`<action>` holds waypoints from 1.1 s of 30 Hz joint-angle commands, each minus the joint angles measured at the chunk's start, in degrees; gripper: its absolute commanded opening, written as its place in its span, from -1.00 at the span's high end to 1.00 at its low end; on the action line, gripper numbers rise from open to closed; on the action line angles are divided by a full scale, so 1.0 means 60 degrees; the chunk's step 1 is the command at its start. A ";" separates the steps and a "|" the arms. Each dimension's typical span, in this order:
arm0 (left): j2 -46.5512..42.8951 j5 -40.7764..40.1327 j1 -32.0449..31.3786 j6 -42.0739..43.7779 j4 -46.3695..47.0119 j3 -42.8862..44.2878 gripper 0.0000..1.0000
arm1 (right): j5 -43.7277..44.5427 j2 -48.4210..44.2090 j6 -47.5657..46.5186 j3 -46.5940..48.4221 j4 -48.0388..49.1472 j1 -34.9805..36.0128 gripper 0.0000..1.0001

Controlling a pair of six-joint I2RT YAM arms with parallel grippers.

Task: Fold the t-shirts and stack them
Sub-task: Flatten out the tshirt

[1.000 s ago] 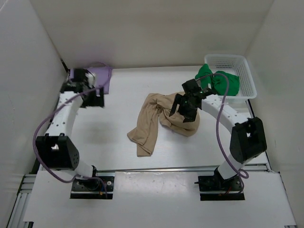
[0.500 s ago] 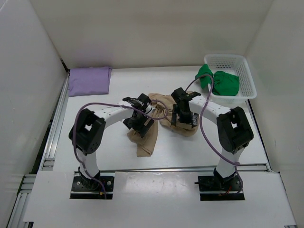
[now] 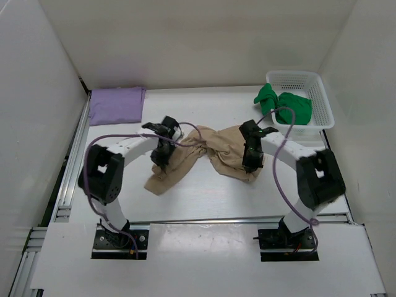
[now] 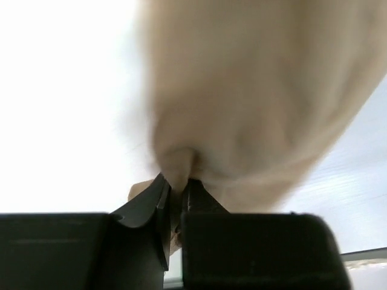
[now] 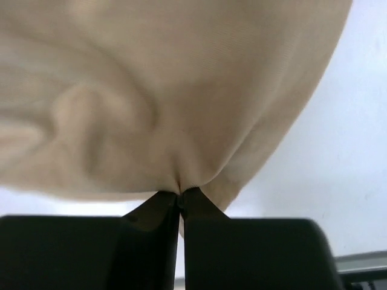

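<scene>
The tan t-shirt (image 3: 216,153) is seen crumpled on the table (image 3: 204,198), left of the basket (image 3: 323,102) and nearer the arms. Its basket-side end is pinched by the right gripper (image 5: 179,194), its farther end by the left gripper (image 4: 175,184). The green t-shirt (image 3: 289,106) is draped over the basket's left rim. The lavender t-shirt (image 3: 116,104) is laid flat far to the basket's left.
</scene>
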 commanded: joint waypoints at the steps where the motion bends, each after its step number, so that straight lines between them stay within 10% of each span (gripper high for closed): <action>1: -0.2256 -0.1485 0.0993 0.0002 -0.0424 0.0241 0.80 | -0.0821 -0.2673 -0.0671 -0.0096 -0.0259 -0.0009 1.00; 11: -0.5731 -0.2849 0.2856 0.0002 -0.0893 0.4020 0.80 | -0.3090 -0.7260 -0.1450 0.3946 -0.2031 -0.0199 1.00; 33: -0.5381 -0.1856 0.3690 0.0002 -0.1599 0.5284 0.80 | -0.6623 -0.7806 -0.0353 0.4562 -0.2079 -0.0199 1.00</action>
